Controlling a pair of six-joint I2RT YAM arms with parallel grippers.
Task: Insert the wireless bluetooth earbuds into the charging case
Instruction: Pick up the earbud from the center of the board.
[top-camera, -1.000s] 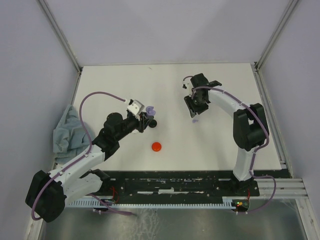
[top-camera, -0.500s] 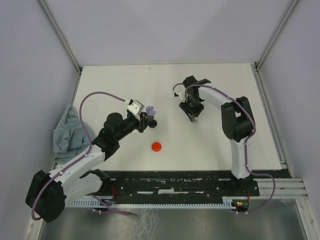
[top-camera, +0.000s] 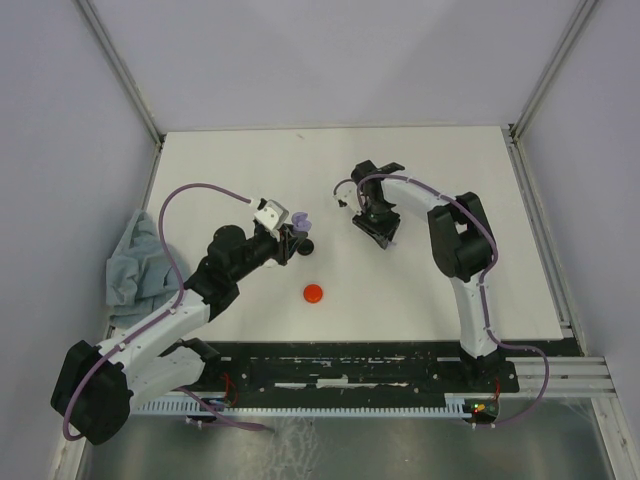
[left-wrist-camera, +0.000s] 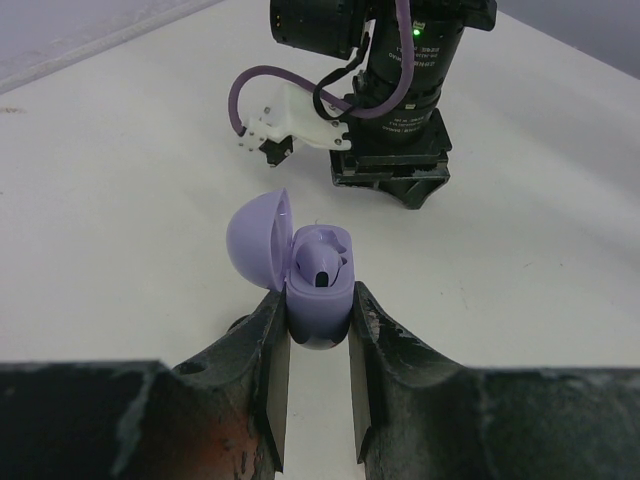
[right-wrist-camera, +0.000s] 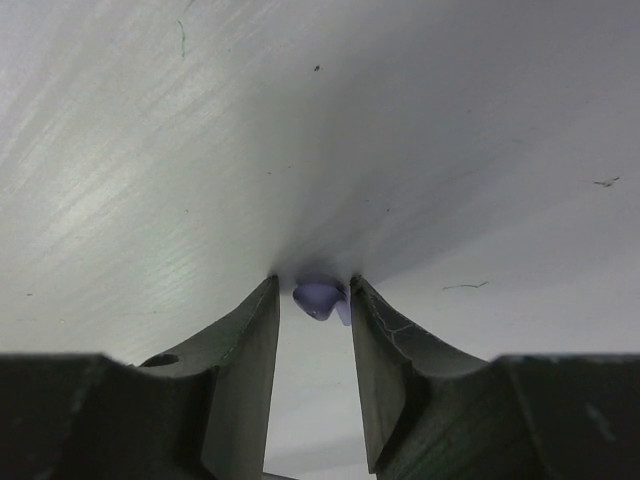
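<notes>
My left gripper (left-wrist-camera: 318, 302) is shut on the lavender charging case (left-wrist-camera: 320, 290), gripping its base from both sides. The case's lid (left-wrist-camera: 258, 240) is flipped open to the left, and one lavender earbud (left-wrist-camera: 325, 265) sits in it. In the top view the case (top-camera: 303, 221) is held left of centre by the left gripper (top-camera: 296, 234). My right gripper (top-camera: 380, 228) points down at the table, further right. Its tips (right-wrist-camera: 313, 300) straddle a second lavender earbud (right-wrist-camera: 320, 295) lying on the table. This earbud rests against the right finger, with a sliver of gap on the left.
A red disc-shaped case (top-camera: 314, 293) lies on the table in front of the left gripper. A small black object (top-camera: 311, 243) sits just below the held case. A crumpled blue-grey cloth (top-camera: 135, 260) is at the left edge. The right arm's wrist (left-wrist-camera: 395, 130) stands beyond the case.
The right gripper has moved down onto the table, over the loose lavender earbud, and its jaws have narrowed around it. The left arm and the case have not moved.
</notes>
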